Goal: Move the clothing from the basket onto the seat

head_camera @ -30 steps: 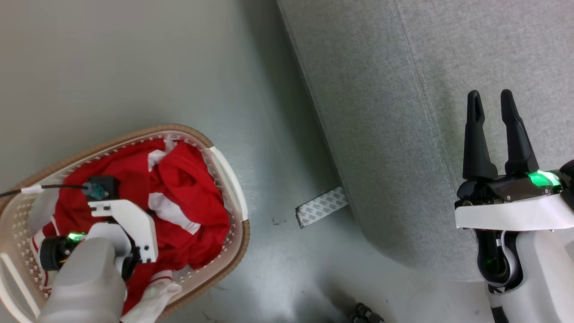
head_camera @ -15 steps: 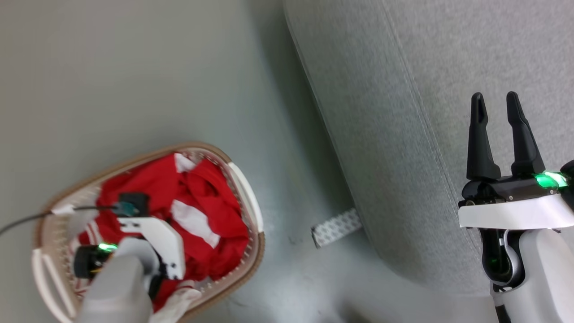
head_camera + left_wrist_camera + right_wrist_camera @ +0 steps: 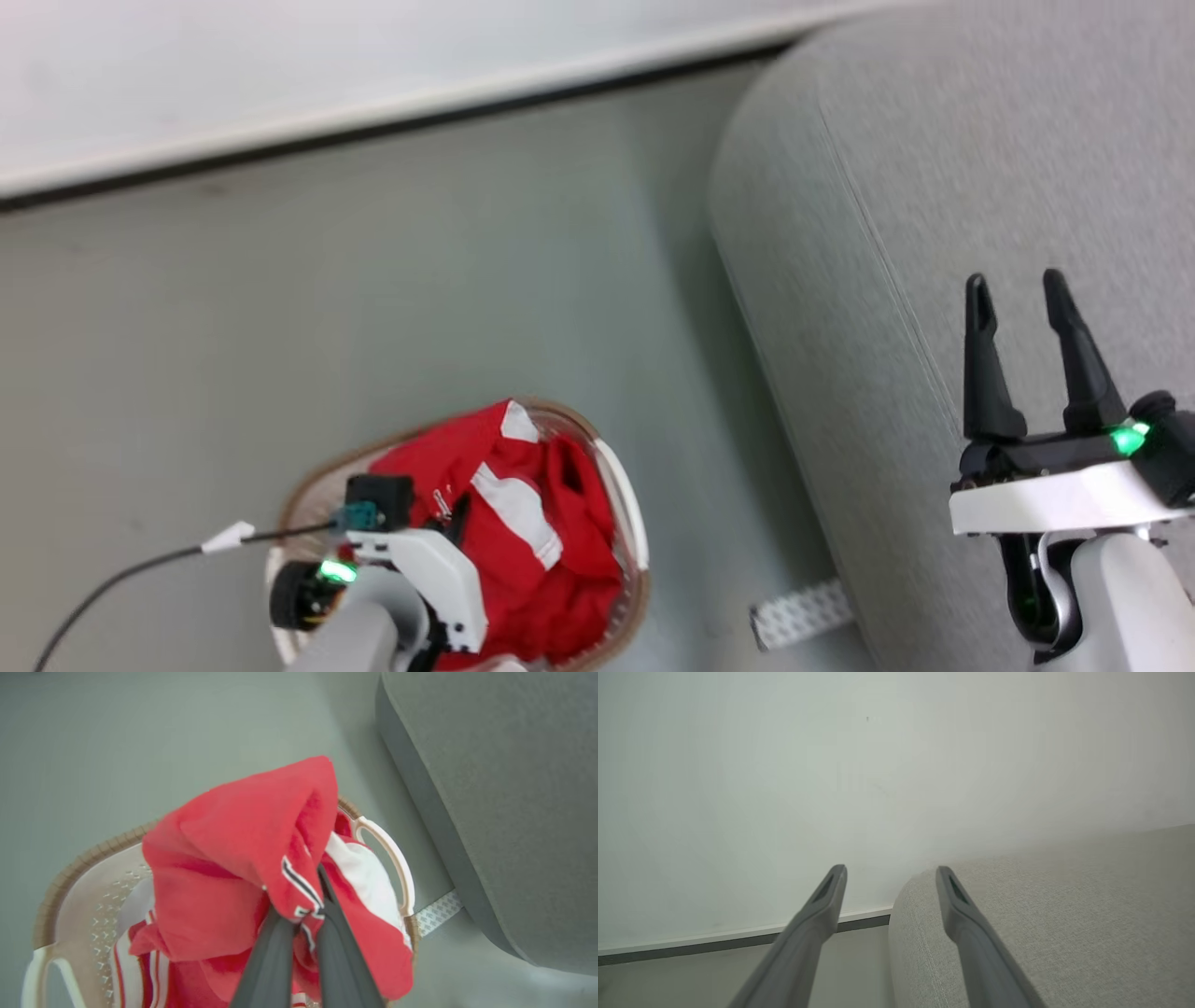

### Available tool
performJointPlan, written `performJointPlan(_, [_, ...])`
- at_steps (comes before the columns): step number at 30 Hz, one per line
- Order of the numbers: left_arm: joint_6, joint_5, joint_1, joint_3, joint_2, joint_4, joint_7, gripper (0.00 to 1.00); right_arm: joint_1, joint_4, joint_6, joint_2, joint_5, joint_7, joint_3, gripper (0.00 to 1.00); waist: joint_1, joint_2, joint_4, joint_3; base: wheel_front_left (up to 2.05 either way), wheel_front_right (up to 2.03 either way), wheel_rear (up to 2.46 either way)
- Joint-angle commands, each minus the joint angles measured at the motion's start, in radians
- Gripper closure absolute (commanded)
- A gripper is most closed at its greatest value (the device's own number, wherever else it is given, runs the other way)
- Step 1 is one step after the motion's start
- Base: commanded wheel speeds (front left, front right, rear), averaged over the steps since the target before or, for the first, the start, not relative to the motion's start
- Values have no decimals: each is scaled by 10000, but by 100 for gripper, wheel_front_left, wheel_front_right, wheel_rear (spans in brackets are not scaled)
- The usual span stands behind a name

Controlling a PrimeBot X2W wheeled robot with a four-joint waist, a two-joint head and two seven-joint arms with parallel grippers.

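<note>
The red clothing (image 3: pixel 551 560) with white stripes lies bunched in the cream basket (image 3: pixel 624 485) at the bottom of the head view. My left gripper (image 3: pixel 455 523) is above the basket, its fingers mostly hidden under the white wrist mount. In the left wrist view my left gripper (image 3: pixel 306 900) is shut on a fold of the clothing (image 3: pixel 243 826), which hangs raised above the basket (image 3: pixel 84 863). My right gripper (image 3: pixel 1016 289) stands open over the light-grey seat (image 3: pixel 887 233), nothing between its fingers. The right wrist view shows my right gripper (image 3: pixel 891 870) open above the seat (image 3: pixel 1064 928).
Grey floor lies between the basket and the seat (image 3: pixel 514 788). A pale wall with a dark baseboard (image 3: pixel 373 112) runs along the back. A patterned strip of tape (image 3: pixel 803 611) lies on the floor at the seat's foot. A black cable (image 3: pixel 121 579) trails from my left wrist.
My left gripper has shut on the red clothing and raised a fold of it. The head camera has moved, bringing the wall into view. The right gripper stays open.
</note>
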Motion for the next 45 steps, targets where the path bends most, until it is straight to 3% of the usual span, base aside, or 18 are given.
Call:
performJointPlan(1, [-22, -626, 421, -454, 6, -515, -147, 100, 222, 82, -21, -31, -153, 5, -22, 0, 1, 0, 995, -1239, 0, 0, 0])
performJointPlan(10, [-24, -1914, 1016, -1692, 78, -2398, -418, 100, 948, 299, -21, -81, -275, 5, -183, 0, 1, 0, 1982, -2611, 0, 0, 0])
performJointPlan(19, [-25, -2151, 1369, -1298, 407, -5287, -409, 100, 1473, 483, -21, -61, -174, 7, -3, 0, 1, 0, 2612, -3479, 0, 0, 0])
performJointPlan(33, [361, -1681, 1221, -885, 877, -8471, -243, 100, 1889, 666, -21, -25, -148, 7, 436, 0, 1, 0, 2797, -3952, 0, 0, 0])
performJointPlan(45, [662, -1789, 1395, -853, 1103, -9505, 175, 100, 1747, 672, -21, -14, 34, 7, 1045, 0, 1, 0, 2767, -3892, 0, 0, 0])
